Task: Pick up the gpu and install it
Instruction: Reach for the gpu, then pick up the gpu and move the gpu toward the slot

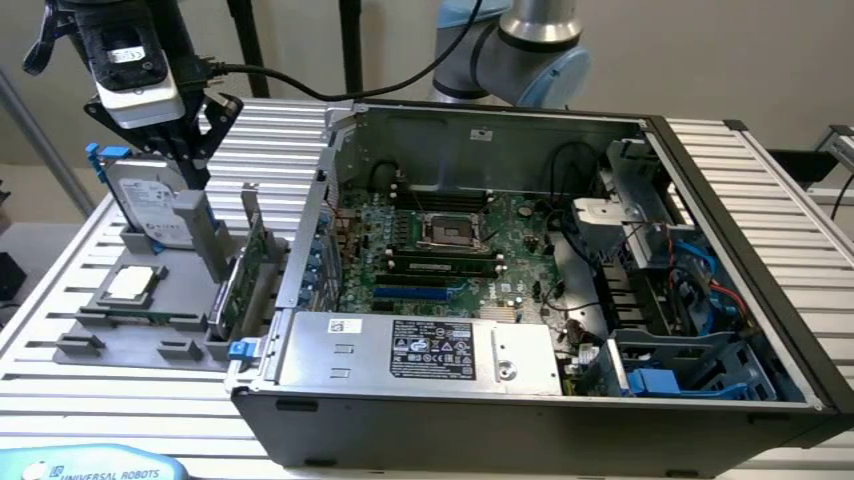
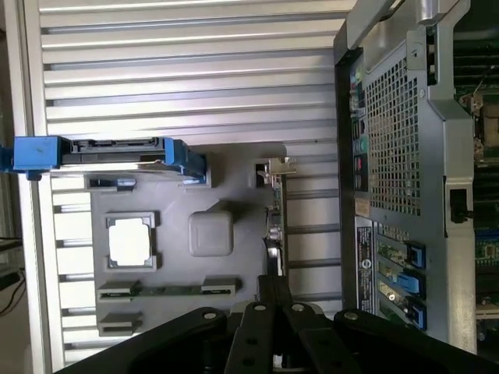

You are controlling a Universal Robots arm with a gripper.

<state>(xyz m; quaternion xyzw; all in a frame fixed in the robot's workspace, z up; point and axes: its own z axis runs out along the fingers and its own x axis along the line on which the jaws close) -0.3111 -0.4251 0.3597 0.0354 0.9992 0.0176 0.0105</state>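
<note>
Exterior view first: the gpu (image 1: 244, 280) stands on its long edge in a slot of the grey holder (image 1: 134, 345), just beside the wall of the open computer case (image 1: 400, 430), on the exterior view's left of it. Its green circuit-board side is turned to the exterior view's right, and a silver metal bracket rises at its far end. In the wrist view the gpu (image 2: 274, 226) shows edge-on as a thin strip between the holder's grey block and the case.

The gripper (image 1: 198, 175) hangs above the far part of the holder, near the hard drive (image 1: 140, 200) with blue rails. Its black fingers are pressed together and it is apart from the card. In the wrist view the gripper (image 2: 273, 287) has its tips meeting, in line with the card's edge. A square silver processor chip (image 1: 130, 283) lies flat in the holder.
</note>
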